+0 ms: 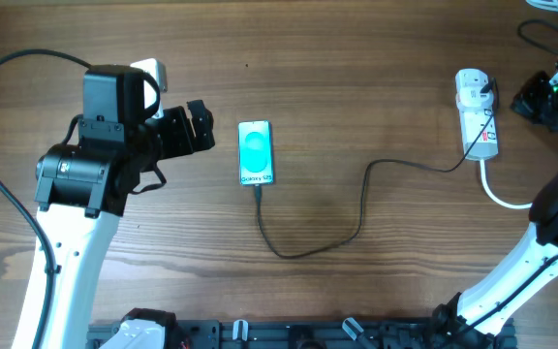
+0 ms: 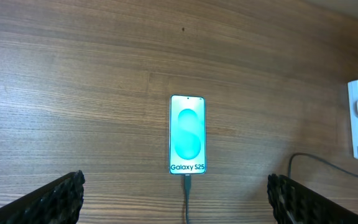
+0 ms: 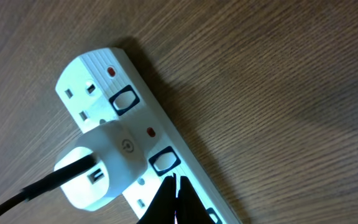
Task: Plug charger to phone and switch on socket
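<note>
at the socket, right gripper pressed together; left gripper spread beside the phone.

Bare table rings the phone except at the charger; a white adapter seemingly crowds a switch on the socket.

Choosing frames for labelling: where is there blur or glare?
Left wrist: phone sharp, text readable, dark fingers soft at the bottom corners. Overhead: phone screen glows, text barely legible. Right wrist: socket crisp, dark fingertips out of focus.
</note>
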Tool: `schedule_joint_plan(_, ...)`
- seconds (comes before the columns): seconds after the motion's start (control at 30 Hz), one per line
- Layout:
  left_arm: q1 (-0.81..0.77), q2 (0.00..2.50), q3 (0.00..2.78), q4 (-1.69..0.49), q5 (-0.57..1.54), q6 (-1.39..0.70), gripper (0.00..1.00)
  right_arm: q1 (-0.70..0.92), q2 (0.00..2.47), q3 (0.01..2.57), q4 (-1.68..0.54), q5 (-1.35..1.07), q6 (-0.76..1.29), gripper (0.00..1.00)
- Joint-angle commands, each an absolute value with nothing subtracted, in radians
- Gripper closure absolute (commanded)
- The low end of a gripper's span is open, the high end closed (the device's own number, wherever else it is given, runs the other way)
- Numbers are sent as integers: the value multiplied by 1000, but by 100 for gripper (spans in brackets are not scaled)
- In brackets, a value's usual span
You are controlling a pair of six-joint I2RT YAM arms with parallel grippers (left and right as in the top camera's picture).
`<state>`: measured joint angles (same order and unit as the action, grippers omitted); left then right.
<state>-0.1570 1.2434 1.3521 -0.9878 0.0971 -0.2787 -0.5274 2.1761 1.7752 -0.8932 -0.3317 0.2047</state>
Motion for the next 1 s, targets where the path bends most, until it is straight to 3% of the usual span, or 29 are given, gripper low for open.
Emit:
schedule_joint_plan(0.0, -152, 1240, 1357, -985, 84, -277, 0, -530, 2225, 1765, -886, -345, 189, 96)
schedule_joint_plan(0.97, -152, 1240, 1357, -985, 84, -277, 0, -501, 2300, 1758, -847, -450, 83, 96)
